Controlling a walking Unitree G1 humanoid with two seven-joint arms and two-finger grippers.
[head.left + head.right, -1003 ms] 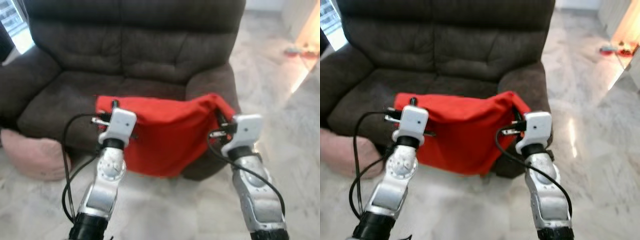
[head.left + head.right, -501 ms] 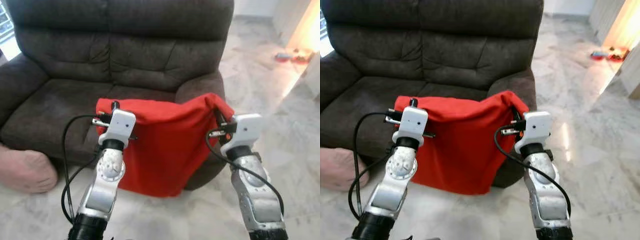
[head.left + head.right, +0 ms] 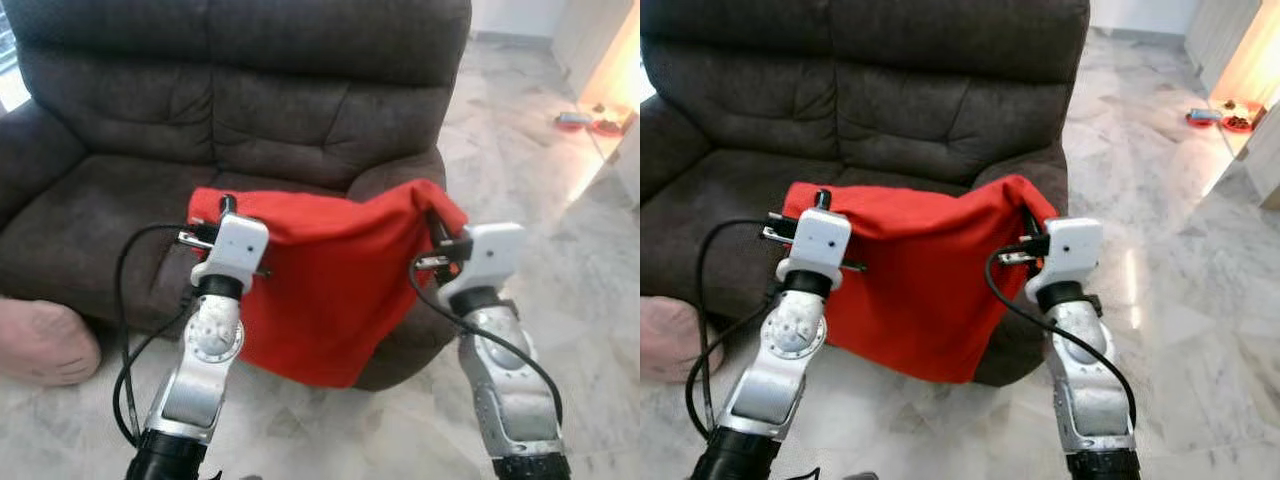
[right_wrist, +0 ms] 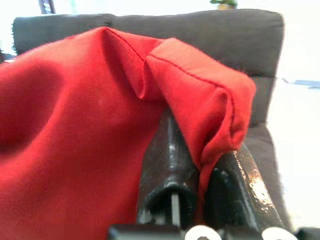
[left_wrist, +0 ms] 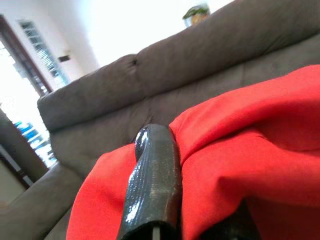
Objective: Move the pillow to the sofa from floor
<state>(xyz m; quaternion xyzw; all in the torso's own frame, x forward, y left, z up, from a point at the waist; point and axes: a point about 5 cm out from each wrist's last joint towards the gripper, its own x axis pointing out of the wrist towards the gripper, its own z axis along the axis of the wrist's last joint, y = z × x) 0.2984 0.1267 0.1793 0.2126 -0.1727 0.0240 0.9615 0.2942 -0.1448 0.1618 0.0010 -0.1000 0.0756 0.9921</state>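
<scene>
Left gripper (image 3: 225, 205) pinched on the left upper corner of the limp red fabric pillow (image 3: 330, 290); right gripper (image 3: 437, 228) pinched on the right upper corner, cloth caught between its black fingers (image 4: 170, 165). Pillow hangs slack between them, long axis left to right, clear of the marble floor (image 3: 590, 290). Dark grey-brown upholstered sofa (image 3: 250, 110) lies just beyond; its seat cushion (image 3: 95, 225) sits far and left of the pillow, nearer the left arm. A pink cushion (image 3: 40, 340) lies on the floor, near left.
</scene>
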